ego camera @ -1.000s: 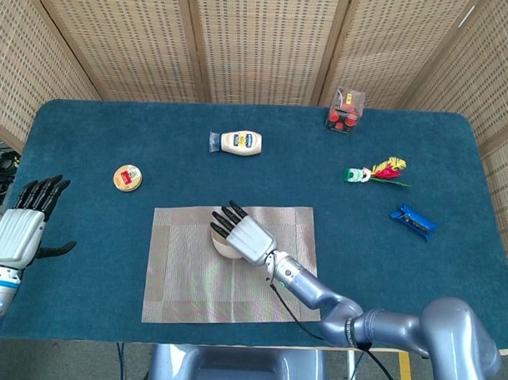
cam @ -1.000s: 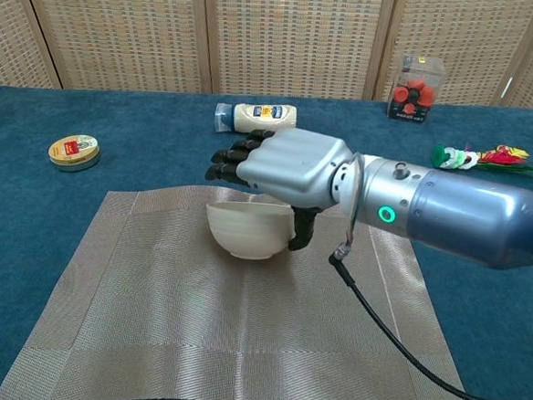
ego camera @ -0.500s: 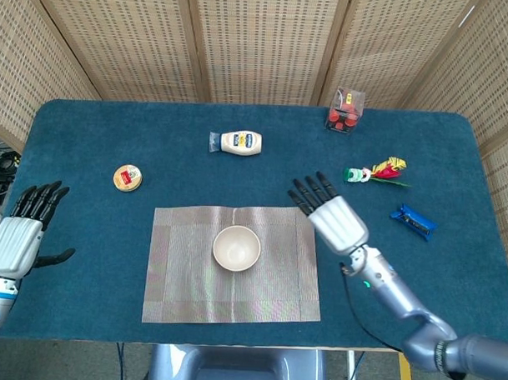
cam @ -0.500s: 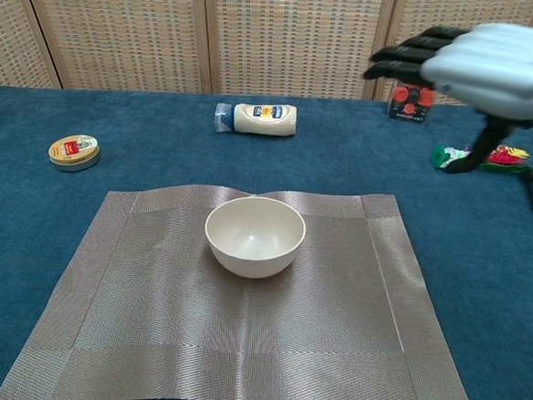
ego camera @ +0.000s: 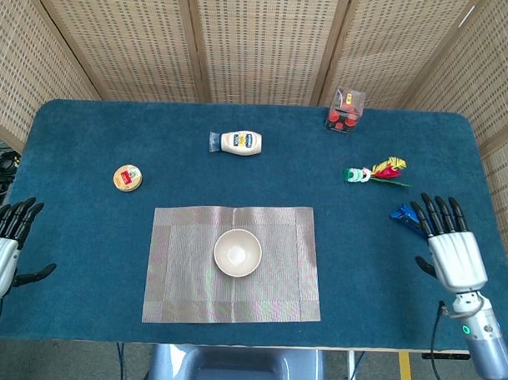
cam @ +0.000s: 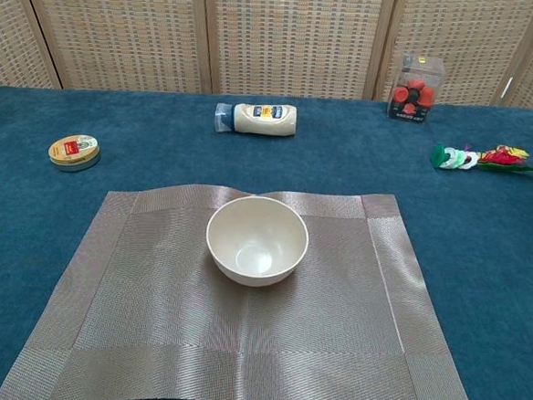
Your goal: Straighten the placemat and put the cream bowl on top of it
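The cream bowl (ego camera: 238,252) (cam: 256,240) stands upright near the middle of the grey woven placemat (ego camera: 184,288) (cam: 148,329), which lies flat and square to the table's front edge. My right hand (ego camera: 452,247) hovers at the table's right side with its fingers spread and nothing in it, far from the bowl. My left hand (ego camera: 2,246) is at the left edge, fingers apart and empty. Neither hand shows in the chest view.
A mayonnaise bottle (ego camera: 239,143) lies at the back centre, a small round tin (ego camera: 127,178) at the left. A clear box of red pieces (ego camera: 344,110), a feathered toy (ego camera: 376,172) and a blue packet (ego camera: 407,216) sit on the right, the packet just beyond my right hand.
My right hand let go of the bowl and drew back to the right side of the table. My left hand slid back toward the left edge. The bowl stayed on the placemat.
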Controlling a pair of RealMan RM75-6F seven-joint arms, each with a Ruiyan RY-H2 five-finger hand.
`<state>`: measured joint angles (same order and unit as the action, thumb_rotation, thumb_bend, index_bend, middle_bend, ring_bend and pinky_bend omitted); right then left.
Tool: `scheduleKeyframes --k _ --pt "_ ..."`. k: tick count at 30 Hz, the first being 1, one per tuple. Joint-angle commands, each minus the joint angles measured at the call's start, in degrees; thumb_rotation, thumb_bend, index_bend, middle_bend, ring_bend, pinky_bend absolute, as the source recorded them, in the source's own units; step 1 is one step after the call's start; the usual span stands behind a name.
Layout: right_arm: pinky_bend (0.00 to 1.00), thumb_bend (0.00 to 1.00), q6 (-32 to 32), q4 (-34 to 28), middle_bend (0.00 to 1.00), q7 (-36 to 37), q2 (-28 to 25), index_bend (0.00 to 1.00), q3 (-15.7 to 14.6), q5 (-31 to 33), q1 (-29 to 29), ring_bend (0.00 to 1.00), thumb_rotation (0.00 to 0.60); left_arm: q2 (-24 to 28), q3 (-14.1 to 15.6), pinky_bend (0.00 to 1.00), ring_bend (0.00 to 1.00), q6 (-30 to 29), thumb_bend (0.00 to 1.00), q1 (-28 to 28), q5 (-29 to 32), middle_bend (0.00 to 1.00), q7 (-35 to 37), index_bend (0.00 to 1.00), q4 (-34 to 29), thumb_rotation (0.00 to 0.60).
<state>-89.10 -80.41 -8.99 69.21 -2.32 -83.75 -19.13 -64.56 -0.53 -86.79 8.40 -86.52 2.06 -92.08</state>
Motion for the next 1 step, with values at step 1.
scheduleKeyframes --k 1 --pt "0.00 0.00 -2.6 2.7 0.00 3.8 1.4 0.00 -0.8 -0.6 3.4 0.00 0.600 -0.2 0.4 0.00 0.00 -0.5 0.00 -0.7 -0.4 0.00 0.6 0.00 0.7 0.600"
